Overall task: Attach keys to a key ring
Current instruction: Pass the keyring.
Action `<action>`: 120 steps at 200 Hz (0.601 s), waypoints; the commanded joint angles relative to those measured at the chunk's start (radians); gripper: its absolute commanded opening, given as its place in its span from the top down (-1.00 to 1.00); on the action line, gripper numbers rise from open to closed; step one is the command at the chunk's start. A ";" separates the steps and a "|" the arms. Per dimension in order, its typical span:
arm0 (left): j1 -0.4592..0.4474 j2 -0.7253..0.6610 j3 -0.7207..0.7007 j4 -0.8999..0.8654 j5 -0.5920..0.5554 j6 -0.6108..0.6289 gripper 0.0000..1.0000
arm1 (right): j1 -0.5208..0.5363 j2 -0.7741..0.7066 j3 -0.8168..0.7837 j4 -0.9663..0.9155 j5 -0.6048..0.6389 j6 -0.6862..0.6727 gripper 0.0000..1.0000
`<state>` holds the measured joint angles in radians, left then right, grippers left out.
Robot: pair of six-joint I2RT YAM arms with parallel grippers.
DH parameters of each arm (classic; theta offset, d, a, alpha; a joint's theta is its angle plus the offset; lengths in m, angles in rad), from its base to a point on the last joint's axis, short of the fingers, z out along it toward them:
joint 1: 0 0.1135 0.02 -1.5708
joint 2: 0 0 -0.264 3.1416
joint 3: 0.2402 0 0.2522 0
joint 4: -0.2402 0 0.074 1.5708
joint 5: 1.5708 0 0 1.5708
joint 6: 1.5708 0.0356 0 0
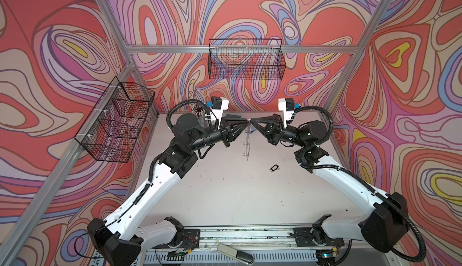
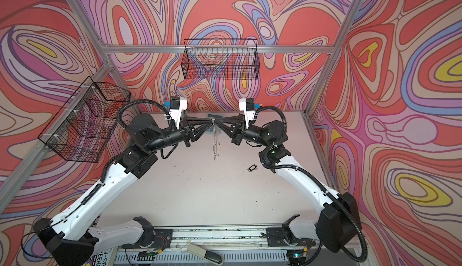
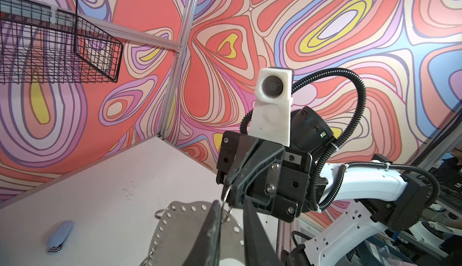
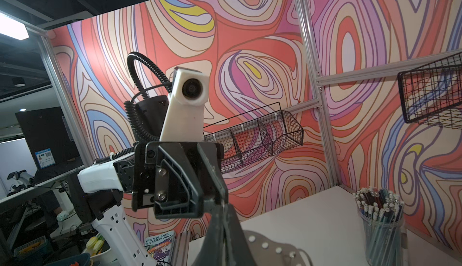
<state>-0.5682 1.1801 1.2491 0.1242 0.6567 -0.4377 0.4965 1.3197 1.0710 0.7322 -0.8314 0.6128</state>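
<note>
1. I see both arms meeting tip to tip over the table [image 1: 225,197], toward its 12 o'clock edge, in both top views.
2. Right gripper [image 3: 229,190]: jaws fully closed. They pinch a silver wire loop [image 3: 224,196] on the rim of the ring [image 3: 185,227].
3. The ring hangs below the meeting tips. In a top view [image 1: 248,143] I see it edge-on, a thin strip running from 12 toward 6 o'clock. The wrist views show its face: a grey band with holes along the rim and several wire loops.
4. Left gripper [image 3: 233,202]: its fingers [image 3: 212,227] stand a narrow gap apart. The tips sit right at that same loop, in front of the band. I cannot tell whether they touch the loop or the band.
5. The key [image 1: 274,167], with its black tag, lies flat on the table at about 4 o'clock from the ring's low end. It is near the ring but apart from it, and neither gripper touches it.
6. A cup of pencils [image 4: 380,224] stands at the table's 11 o'clock, behind the left gripper.
</note>
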 commanded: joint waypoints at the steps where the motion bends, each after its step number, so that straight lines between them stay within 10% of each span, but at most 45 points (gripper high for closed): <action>1: 0.002 0.003 0.002 0.012 0.047 0.005 0.61 | -0.001 0.003 0.006 0.043 -0.012 0.016 1.00; 74: 0.010 0.024 0.015 0.035 0.072 -0.014 0.63 | -0.002 0.021 0.009 0.091 -0.058 0.059 1.00; 120: 0.016 0.010 -0.015 0.129 0.134 -0.053 0.98 | -0.001 0.028 0.010 0.064 -0.063 0.047 1.00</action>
<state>-0.5560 1.2022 1.2488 0.1524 0.7338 -0.4648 0.4938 1.3396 1.0714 0.7830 -0.8761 0.6537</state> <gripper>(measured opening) 0.069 0.048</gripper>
